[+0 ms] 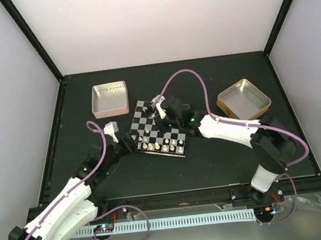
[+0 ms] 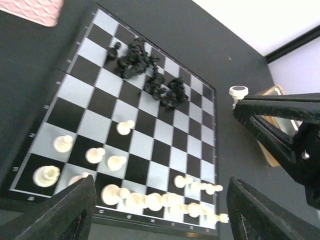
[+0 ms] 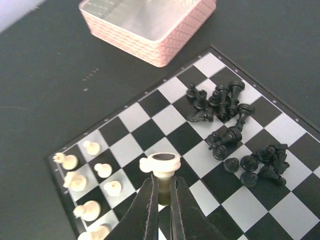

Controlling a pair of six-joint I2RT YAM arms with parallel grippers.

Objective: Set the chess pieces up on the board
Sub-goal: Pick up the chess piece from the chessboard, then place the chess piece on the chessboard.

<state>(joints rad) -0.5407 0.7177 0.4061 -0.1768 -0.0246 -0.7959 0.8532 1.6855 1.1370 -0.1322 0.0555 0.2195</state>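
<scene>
The board point(image 3: 165, 117) lies in the middle of the dark table, also in the top view point(image 1: 142, 113). My right gripper point(image 3: 161, 196) hangs over it, shut on a cream-white chess piece point(image 3: 161, 165) held by its stem with the felt base up. Black pieces point(image 3: 227, 127) lie jumbled in a heap on the far squares. White pieces point(image 2: 150, 200) stand in rows along the near edge, some further in. My left gripper point(image 2: 160, 220) hovers at that near edge, open, its fingers point(image 2: 65, 210) wide apart with nothing between them.
A pink square tin point(image 1: 110, 98) stands behind the board's left corner. A gold tin point(image 1: 243, 99) sits at the right. The right arm point(image 1: 232, 127) reaches across from the right. Black frame rails point(image 1: 53, 151) border the table.
</scene>
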